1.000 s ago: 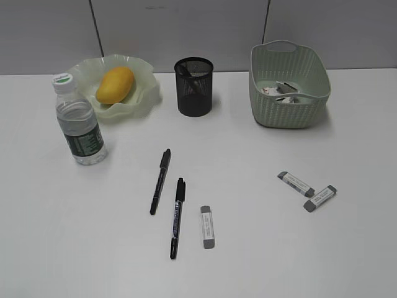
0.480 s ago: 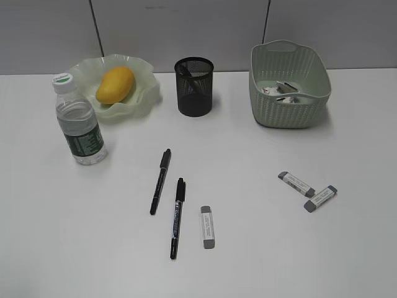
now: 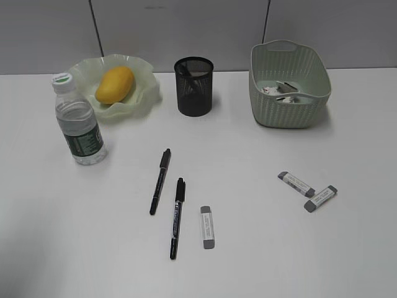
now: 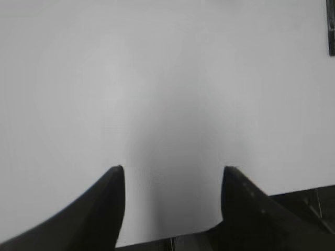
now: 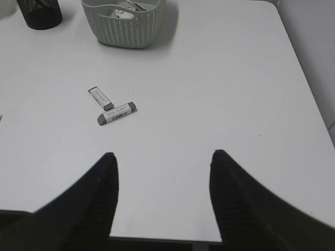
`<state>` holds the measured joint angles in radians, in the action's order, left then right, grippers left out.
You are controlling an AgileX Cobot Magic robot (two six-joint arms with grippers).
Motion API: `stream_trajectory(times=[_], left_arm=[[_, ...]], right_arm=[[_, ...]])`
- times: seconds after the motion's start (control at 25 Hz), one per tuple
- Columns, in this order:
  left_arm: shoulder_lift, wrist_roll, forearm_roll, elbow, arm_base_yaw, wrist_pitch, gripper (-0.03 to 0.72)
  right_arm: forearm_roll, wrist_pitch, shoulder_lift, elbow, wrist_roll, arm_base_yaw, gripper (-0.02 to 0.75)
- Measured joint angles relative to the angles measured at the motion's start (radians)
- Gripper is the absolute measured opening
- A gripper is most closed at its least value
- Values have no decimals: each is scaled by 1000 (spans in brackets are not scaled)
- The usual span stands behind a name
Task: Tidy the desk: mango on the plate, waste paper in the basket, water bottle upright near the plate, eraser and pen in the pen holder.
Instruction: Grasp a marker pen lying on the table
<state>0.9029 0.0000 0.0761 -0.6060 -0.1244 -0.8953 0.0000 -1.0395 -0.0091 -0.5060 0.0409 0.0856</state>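
The mango [image 3: 115, 85] lies on the plate [image 3: 146, 93] at the back left, and the water bottle [image 3: 79, 122] stands upright in front of it. Waste paper [image 3: 279, 91] sits inside the basket [image 3: 288, 115]. Two pens [image 3: 160, 181] [image 3: 177, 217] and one eraser [image 3: 207, 227] lie mid-desk, with two more erasers [image 3: 296, 184] [image 3: 320, 198] to the right. A dark object leans inside the pen holder [image 3: 194, 87]. My left gripper [image 4: 174, 168] hangs open over bare desk. My right gripper [image 5: 163, 154] is open, nearer than the two erasers [image 5: 100, 98] [image 5: 116, 113]. Neither arm shows in the exterior view.
In the right wrist view the basket [image 5: 123, 29] and pen holder [image 5: 39, 13] stand at the far edge, and the desk's right edge [image 5: 309, 99] runs along a grey wall. A dark tip [image 4: 331, 31] shows at the right border of the left wrist view.
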Motion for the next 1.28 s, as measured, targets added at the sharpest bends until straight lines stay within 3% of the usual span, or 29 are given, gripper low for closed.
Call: stream_trajectory(times=[0.28,0.6,0.96,1.28], left_arm=[[242,-9,20,-107,-162,59,414],[468,-134,36,-272,-373,124,383],[726,-250,37,-507,-447,106,382],[810,-295,21,-542,-449,133,382]], right_arm=[[0,0,0,0,0,-1,447],[0,0,0,0,0,-1,426],[0,0,0,0,0,-1,382],[0,0,0,0,0,-1,374]])
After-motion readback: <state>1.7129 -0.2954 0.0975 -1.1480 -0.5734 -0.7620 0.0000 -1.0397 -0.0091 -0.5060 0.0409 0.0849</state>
